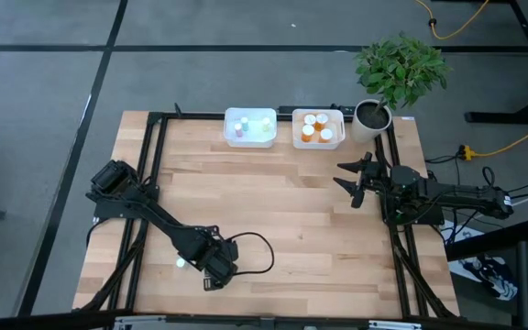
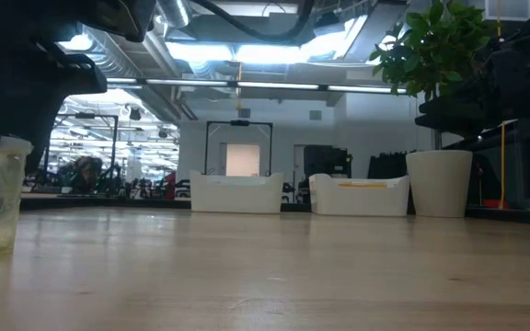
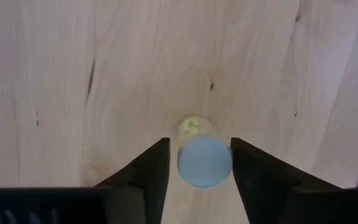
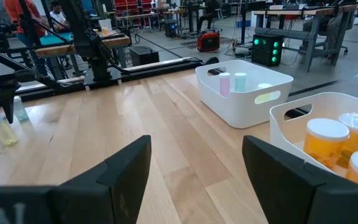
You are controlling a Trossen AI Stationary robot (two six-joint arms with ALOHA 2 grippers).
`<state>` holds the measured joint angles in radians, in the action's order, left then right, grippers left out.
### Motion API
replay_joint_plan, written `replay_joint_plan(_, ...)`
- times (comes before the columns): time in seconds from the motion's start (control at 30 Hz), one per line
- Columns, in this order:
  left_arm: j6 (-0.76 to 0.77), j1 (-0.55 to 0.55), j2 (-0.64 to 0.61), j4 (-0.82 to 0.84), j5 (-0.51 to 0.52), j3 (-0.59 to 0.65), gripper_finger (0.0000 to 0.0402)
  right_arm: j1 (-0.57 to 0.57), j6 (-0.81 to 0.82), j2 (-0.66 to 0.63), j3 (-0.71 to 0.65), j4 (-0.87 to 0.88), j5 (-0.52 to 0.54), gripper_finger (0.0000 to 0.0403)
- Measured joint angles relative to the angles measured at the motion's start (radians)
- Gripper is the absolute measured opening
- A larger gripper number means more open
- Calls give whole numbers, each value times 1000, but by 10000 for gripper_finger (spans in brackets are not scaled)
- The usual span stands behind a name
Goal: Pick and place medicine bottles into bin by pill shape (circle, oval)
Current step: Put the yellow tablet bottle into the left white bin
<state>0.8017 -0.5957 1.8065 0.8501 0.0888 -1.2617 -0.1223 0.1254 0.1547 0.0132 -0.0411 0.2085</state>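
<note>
Pointing down, left gripper (image 3: 201,163) jaws seemingly straddle vial (image 3: 204,160).

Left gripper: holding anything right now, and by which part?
Left gripper straddles a small vial standing on the table, fingers beside its cap; whether they grip it cannot be told.

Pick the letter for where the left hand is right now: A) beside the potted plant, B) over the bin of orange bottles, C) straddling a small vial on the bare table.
C: the left hand has a finger on each side of a small vial standing on the table.
</note>
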Motion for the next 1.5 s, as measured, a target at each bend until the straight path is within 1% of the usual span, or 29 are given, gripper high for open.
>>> replay_joint_plan(0.27, 8, 3, -1, 0, 1, -1, 103, 0, -1, 0, 0, 0, 0, 255)
replay_joint_plan(0.37, 57, 29, -1, 5, 0, -23, 95, 0, 0, 0, 0, 0, 0, 255)
replay_joint_plan(0.43, 60, 70, -1, 6, 6, -67, 95, 0, -1, 0, 0, 0, 0, 255)
replay_joint_plan(0.57, 4, 190, -1, 76, 39, -197, 95, 0, 0, 0, 0, 0, 0, 255)
replay_joint_plan(0.67, -63, 318, -1, 130, 74, -308, 94, 0, 0, 0, 0, 0, 0, 255)
replay_joint_plan(0.73, -78, 415, -1, 139, 94, -365, 94, 0, 0, 0, 0, 0, 0, 255)
replay_joint_plan(0.8, -103, 522, -1, 131, 85, -406, 94, 0, -1, 0, 0, 0, 0, 255)
replay_joint_plan(0.93, -213, 728, 19, 127, 53, -463, 93, 0, 0, 0, 0, 0, 0, 255)
replay_joint_plan(1.07, -291, 895, 70, 130, 21, -501, 93, 0, 0, 0, 0, 0, 0, 255)
replay_joint_plan(1.23, -374, 1018, 165, 141, 33, -540, 93, 0, 0, 0, 0, 0, 0, 255)
replay_joint_plan(1.4, -417, 1086, 251, 144, 43, -577, 93, 0, 0, 0, 0, 0, 0, 255)
replay_joint_plan(1.5, -438, 1114, 287, 144, 88, -597, 92, 0, -1, 0, 0, 0, 0, 255)
